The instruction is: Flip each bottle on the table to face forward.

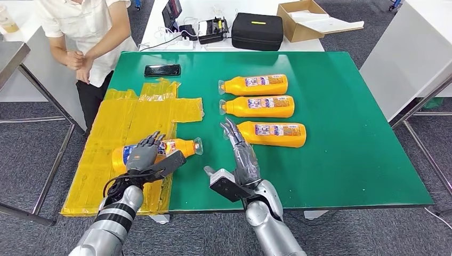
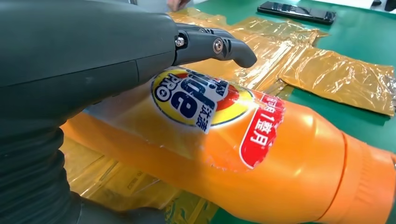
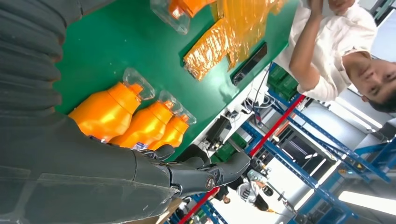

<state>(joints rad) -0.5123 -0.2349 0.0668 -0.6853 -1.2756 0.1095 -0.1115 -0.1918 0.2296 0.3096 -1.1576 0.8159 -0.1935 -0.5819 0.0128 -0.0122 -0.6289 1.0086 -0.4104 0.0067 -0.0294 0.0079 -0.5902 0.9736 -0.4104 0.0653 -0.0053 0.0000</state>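
Three orange bottles lie side by side in the middle of the green table, caps pointing left. A fourth orange bottle lies on the yellow plastic sheet near the front left. My left hand is open over it. In the left wrist view that bottle shows its colourful label under my left hand. My right hand is open with straight fingers, its tips just short of the nearest bottle's cap. The right wrist view shows my right hand before the three bottles.
A black phone lies near the table's far left. A person stands at the far left corner with hands clasped. Behind the table are a black case and a cardboard box. The table's far right is bare green.
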